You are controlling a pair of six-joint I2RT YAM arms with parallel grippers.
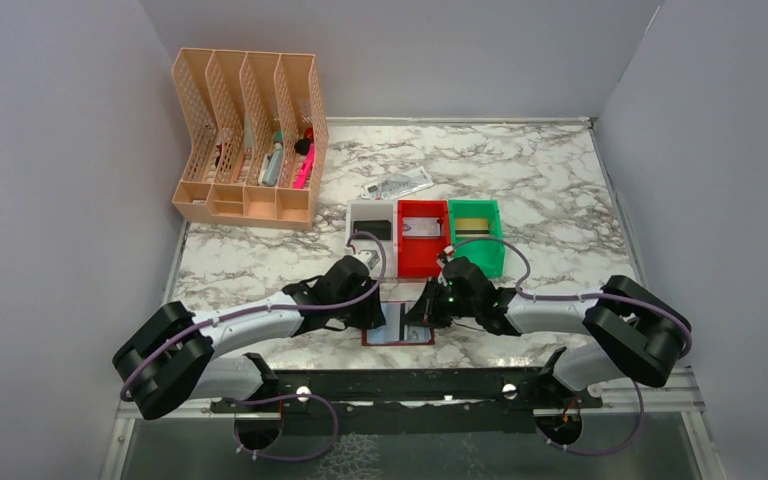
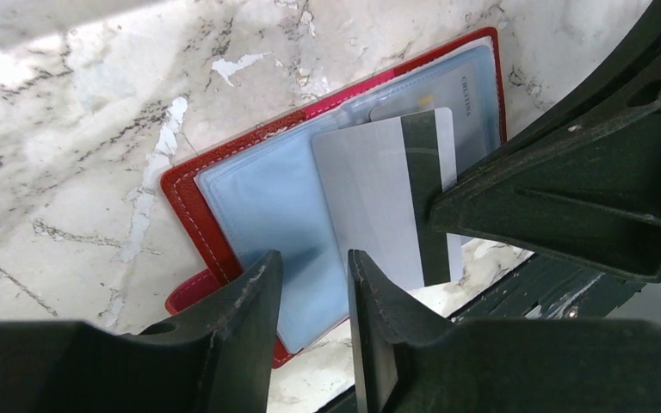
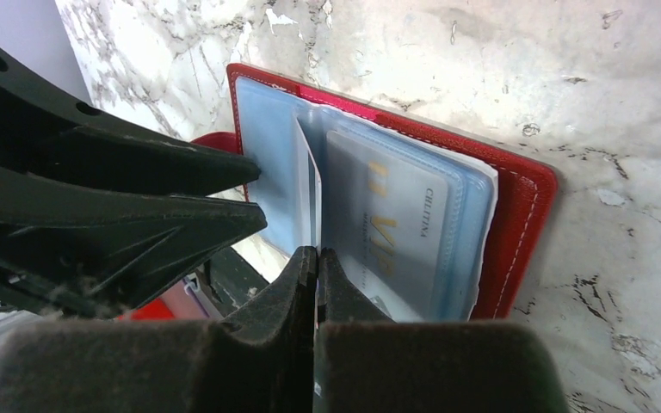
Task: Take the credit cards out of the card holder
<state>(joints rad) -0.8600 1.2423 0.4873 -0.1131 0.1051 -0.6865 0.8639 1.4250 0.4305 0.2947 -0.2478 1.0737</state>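
**Right tool pinching a card out of the open card holder, near desk edge**

Card holder (image 1: 405, 331) lies open and flat at the near edge of the marble desk (image 1: 550, 190), between the two arms, red cover down and bluish sleeves up. Right tool (image 3: 318, 254) has its fingers together, clamped on a silver card (image 2: 370, 189) with a black stripe. The card is partly out of a sleeve, its lower end past the holder's edge. Left tool (image 2: 312, 258) sits at the holder's other side with fingers apart, sleeve showing in the gap (contact with the sleeve not clear). A second card (image 3: 396, 232), pale with gold lettering, is fully inside its sleeve.

Just beyond are three small bins in a row: white bin (image 1: 370, 205), red bin (image 1: 420, 262), green bin (image 1: 480, 262), each with something flat inside. Further back lies a white printed tag (image 1: 397, 185). At far left stands a peach file organizer (image 1: 245, 140) holding pens.
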